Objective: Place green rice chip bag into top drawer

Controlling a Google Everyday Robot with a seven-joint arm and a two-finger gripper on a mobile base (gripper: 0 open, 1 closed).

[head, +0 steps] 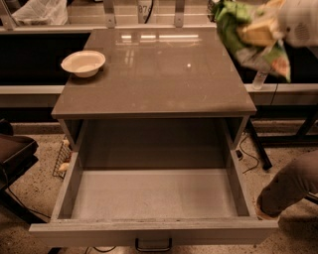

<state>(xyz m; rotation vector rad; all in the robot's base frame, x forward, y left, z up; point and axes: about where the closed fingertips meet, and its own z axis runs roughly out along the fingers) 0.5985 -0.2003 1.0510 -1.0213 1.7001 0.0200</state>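
Hanging in the air at the upper right, the green rice chip bag (247,34) was clear of every surface, crumpled and blurred. It was above and just beyond the right rear corner of the tabletop (159,79), touching nothing below it. The white claw (287,24) reached in from the top right corner and was clenched on the bag's right side, holding it up; where it gripped was buried in the foil.

The top drawer (149,231) stood pulled fully out toward the front, well below and in front of the bag. Its flat grey bottom was bare, its sides were low, and a small dark handle (153,244) sat at the middle of its front.

On the tabletop a round cream bowl (83,63) rested upright near the left rear corner, well apart from the bag. Ceiling lights were reflected in the glossy surface near the back edge.

Beyond the right edge of the tabletop a clear plastic bottle (258,80) stood just under the hanging bag. A white plastic sack (39,11) lay at the top left. A leg in brown trousers (290,184) came in from the right on the speckled floor, beside the drawer's right wall, and a dark cable (250,151) trailed on the floor near it.
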